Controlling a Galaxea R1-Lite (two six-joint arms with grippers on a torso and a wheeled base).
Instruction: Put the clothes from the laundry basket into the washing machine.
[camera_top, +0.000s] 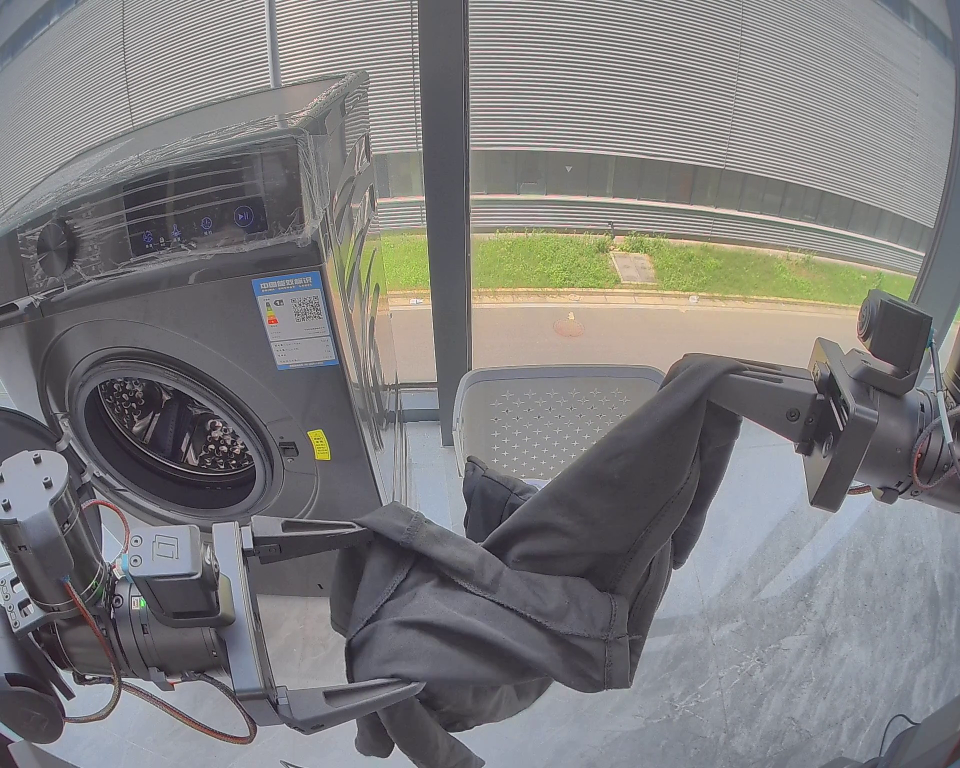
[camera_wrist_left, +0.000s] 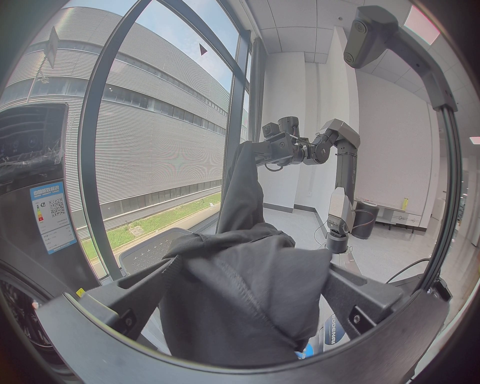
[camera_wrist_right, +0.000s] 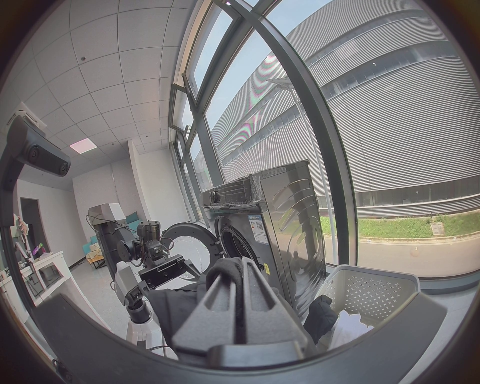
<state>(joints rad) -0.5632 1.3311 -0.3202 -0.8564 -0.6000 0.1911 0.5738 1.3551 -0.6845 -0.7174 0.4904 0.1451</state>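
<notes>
While the right gripper (camera_top: 745, 388) has its jaws clamped on the high end of the dark grey fabric garment (camera_top: 560, 570), the cloth slopes down across the light grey perforated plastic laundry basket (camera_top: 550, 410) and bunches between the wide-open jaws of the left gripper (camera_top: 395, 612). That lower end hangs just beside the grey front-loading washing machine (camera_top: 300, 420), so the left arm is nearer its round drum opening (camera_top: 175, 430). The drum shows bare steel, and the basket holds a white cloth (camera_wrist_right: 350, 325).
</notes>
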